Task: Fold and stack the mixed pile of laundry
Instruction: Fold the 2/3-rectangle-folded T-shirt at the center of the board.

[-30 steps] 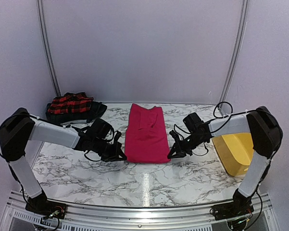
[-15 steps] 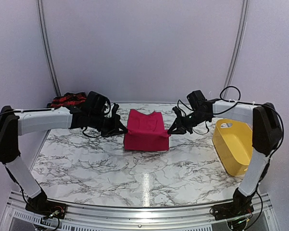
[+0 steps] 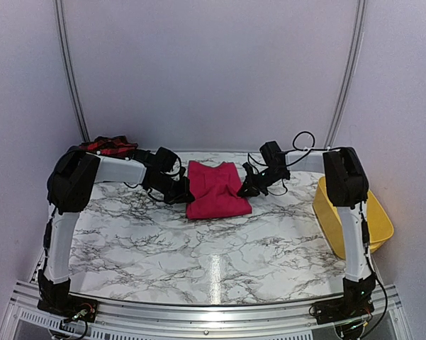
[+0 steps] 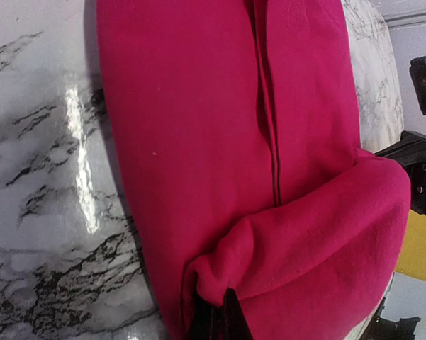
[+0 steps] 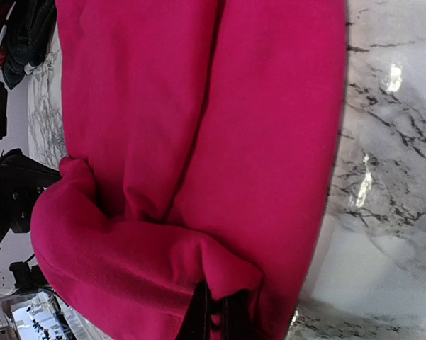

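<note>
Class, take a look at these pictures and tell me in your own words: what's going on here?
Two robot arms are folding a pink garment on a marble table. The left hand and the right hand are each shut on a corner of it, one at either side. The pinched edge is doubled over the rest of the cloth, so the fold is partly made. A checked garment lies bunched at the far left corner, and a yellow tub stands at the right.
</note>
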{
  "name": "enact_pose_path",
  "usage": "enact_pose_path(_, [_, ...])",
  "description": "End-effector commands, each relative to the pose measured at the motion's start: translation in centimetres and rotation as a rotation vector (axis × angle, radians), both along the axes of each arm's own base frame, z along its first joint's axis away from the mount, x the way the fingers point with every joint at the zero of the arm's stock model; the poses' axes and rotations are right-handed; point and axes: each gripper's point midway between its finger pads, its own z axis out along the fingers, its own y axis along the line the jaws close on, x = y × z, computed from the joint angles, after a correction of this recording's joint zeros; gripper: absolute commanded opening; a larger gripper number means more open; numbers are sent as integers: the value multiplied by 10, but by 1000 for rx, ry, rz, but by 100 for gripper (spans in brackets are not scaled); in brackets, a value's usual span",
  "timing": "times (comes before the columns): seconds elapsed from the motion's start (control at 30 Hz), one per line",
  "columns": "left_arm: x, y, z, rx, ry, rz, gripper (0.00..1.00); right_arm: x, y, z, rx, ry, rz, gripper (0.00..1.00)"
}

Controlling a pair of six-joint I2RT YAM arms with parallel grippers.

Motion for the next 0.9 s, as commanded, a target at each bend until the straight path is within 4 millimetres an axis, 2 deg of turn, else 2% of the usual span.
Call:
enact_pose_path(0.0, [-34, 9, -7, 23, 52, -49, 0, -29, -2, -3, -28, 17, 34, 0])
enact_pose_path(0.13, [-76, 14, 21, 11, 21, -108, 0, -83, 0, 14, -11, 39, 55, 0])
enact_pose_path(0.17, [-87, 15, 30, 6, 10, -119, 0, -95, 0, 31, 4, 18, 57, 0])
enact_pose_path(0.27, [-114, 22, 57, -22, -14, -125, 0, -133, 3, 56, 31, 11, 61, 0])
enact_pose_path(0.33, [-126, 29, 74, -45, -29, -115, 0, -151, 5, 67, 46, 16, 57, 0])
enact_pose_path(0.4, [-134, 34, 82, -56, -39, -111, 0, -161, 4, 76, 51, 17, 44, 0])
enact_pose_path(0.47, [-134, 38, 91, -59, -55, -100, 0, -159, 1, 86, 43, -7, 30, 0])
enact_pose_path(0.6, [-123, 38, 108, -77, -80, -95, 0, -141, -6, 98, 10, -43, 23, 0])
enact_pose_path(0.87, [-81, 36, 129, -77, -126, -89, 0, -95, -20, 107, 7, -57, -13, 0])
